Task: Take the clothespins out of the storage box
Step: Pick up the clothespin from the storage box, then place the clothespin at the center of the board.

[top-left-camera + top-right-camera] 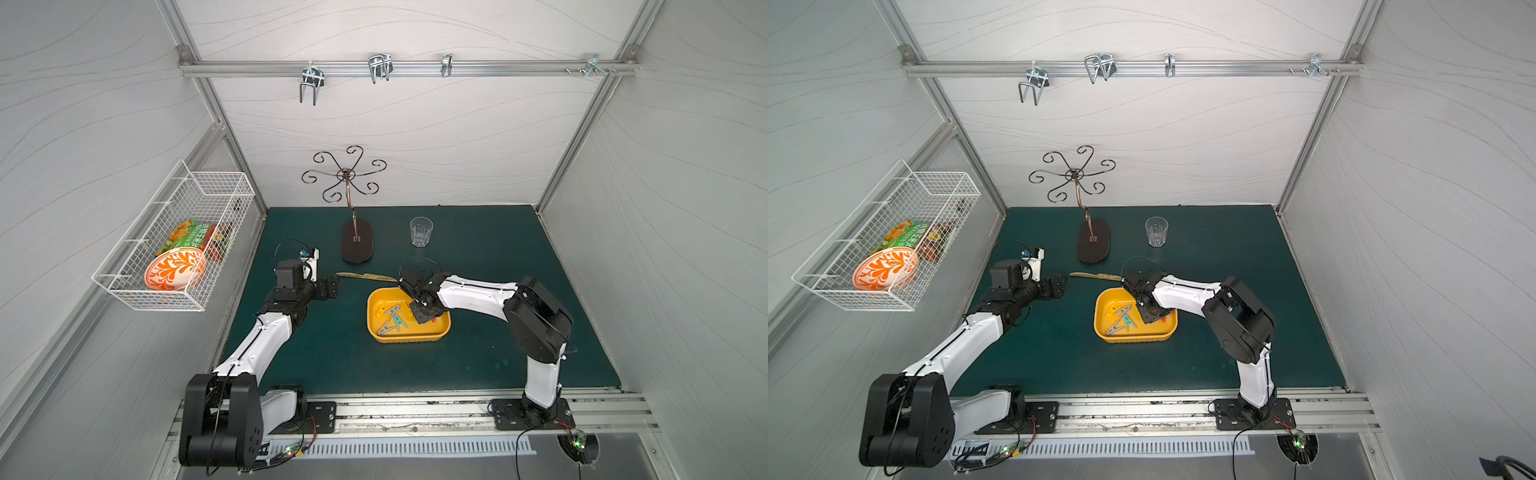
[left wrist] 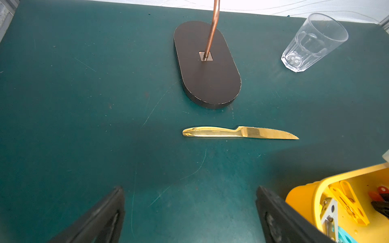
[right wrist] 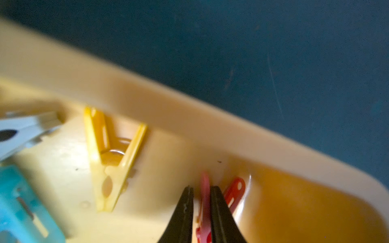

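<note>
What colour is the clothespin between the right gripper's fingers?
Red; the clothespin in the right gripper shows clearest in the right wrist view.

Yellow-orange storage box (image 1: 405,337), seemingly red clothespin (image 3: 234,193)

This is a robotics lab test cell, not a lived-in room. An aluminium extrusion frame (image 1: 399,68) carries white wall panels (image 1: 415,124) around a green-matted tabletop (image 1: 478,353). A left arm (image 1: 257,340) and a right arm (image 1: 478,291) are bolted to a slotted rail (image 1: 415,409) beside loose cables and a lit circuit board (image 1: 577,444). Household props stand staged: a wire basket (image 1: 208,187), mug tree (image 1: 356,247), glass tumbler (image 1: 421,232), gold knife (image 1: 365,276) and yellow storage box (image 1: 407,340).
</note>
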